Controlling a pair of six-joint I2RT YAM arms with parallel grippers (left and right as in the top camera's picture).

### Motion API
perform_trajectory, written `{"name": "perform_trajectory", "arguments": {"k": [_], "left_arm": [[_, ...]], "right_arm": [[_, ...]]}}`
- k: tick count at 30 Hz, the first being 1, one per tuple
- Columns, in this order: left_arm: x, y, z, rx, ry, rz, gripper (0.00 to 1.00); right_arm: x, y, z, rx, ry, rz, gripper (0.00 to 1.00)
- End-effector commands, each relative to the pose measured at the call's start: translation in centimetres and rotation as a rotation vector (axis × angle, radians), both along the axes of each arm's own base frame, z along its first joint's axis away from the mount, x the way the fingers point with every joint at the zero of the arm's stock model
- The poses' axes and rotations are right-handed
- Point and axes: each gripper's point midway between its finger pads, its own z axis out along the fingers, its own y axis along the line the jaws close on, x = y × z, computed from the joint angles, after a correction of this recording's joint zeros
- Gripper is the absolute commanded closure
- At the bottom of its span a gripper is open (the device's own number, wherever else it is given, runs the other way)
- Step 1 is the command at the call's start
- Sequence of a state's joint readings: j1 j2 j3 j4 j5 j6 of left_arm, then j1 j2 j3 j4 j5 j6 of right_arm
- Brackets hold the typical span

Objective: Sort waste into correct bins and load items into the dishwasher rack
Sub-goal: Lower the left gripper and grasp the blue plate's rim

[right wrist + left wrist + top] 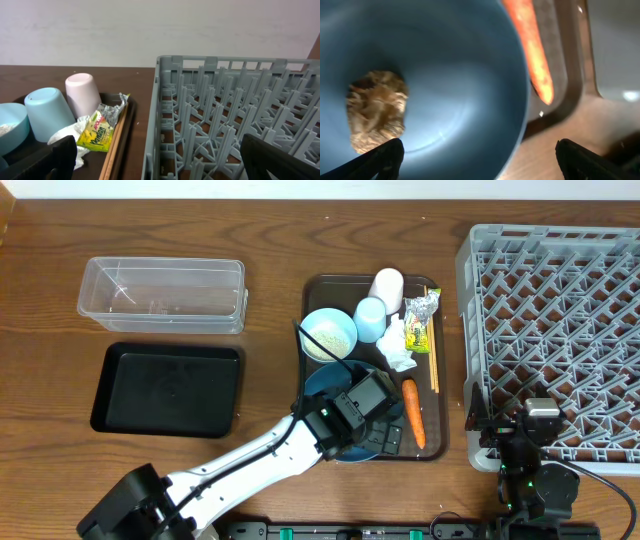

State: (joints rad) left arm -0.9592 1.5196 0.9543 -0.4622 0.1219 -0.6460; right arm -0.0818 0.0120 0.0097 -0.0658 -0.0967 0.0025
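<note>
**A:** Bins sat far left on the counter (pixel 270 240): clear tub (pixel 162 293), black tray (pixel 167 388), nothing in either. The left pincer (pixel 385 435) hung spread wide over the dark-blue plate (pixel 455 75), gripping nothing. The brown lump (pixel 376 111) lay on the plate, just by its left finger.

**B:** Lump was the target, I'd say. Shift left to centre on it, drop straight, close softly. It looked crumbly. Keep the tips from scraping the plate.

**A:** The carrot (pixel 413 412) lay just right of the plate, on the brown tray (pixel 330 280).

**B:** So watch the right finger didn't nudge it.

**A:** The right pincer (pixel 162 160) was spread too, empty, at the rack's (pixel 560 320) near edge.
</note>
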Motion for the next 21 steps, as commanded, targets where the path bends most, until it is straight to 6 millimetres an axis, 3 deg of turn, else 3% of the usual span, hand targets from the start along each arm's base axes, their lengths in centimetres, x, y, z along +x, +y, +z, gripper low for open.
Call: {"name": "perform_trajectory", "arguments": {"k": [1,7,21], "left_arm": [[1.0,-0.3,0.7,-0.009,-0.038,0.042,0.02],[-0.2,-1.9,1.1,-0.028,-0.068,-0.008,0.02],[-0.4,-2.6,0.4,-0.024,-0.074,-0.004,0.02]], "right_arm": [[0.0,-0.4,-0.1,-0.015,-0.001,-0.014,0.01],[0.0,-0.4,-0.1,-0.015,-0.001,-0.014,0.01],[0.0,-0.4,-0.1,-0.015,-0.001,-0.014,0.01]]}}
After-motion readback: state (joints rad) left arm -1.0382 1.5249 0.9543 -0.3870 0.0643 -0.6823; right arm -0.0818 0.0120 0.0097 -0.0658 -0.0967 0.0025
